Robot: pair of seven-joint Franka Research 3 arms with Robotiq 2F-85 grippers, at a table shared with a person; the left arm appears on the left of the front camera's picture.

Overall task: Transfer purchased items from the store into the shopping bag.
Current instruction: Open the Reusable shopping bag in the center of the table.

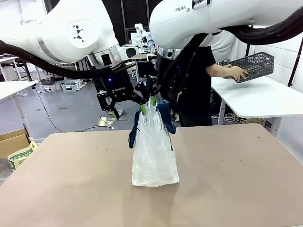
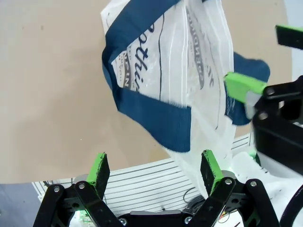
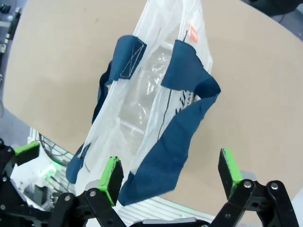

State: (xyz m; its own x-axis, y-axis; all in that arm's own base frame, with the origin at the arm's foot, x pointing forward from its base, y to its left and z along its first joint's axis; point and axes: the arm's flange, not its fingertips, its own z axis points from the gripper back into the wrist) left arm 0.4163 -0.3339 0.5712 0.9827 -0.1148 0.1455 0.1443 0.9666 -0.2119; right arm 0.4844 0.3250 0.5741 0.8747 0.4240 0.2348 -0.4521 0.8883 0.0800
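Left pincer [image 2: 154, 164] and right pincer [image 3: 170, 165], both spread, hover at top of the upright shopping bag [image 1: 154, 156].

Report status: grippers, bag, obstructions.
Shopping bag upright on table. Left gripper, right gripper open at its top. Basket above far table, person's hand on it.

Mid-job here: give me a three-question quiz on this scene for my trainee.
1. True or false: the shopping bag lies flat on the table.
2. Where is the basket? A) beside the bag B) at the white table behind, the person's hand on it C) on the floor
3. Fill in: the left gripper and the right gripper both have jaws that are ____.
Key: 1 false, it stands upright; 2 B; 3 open.
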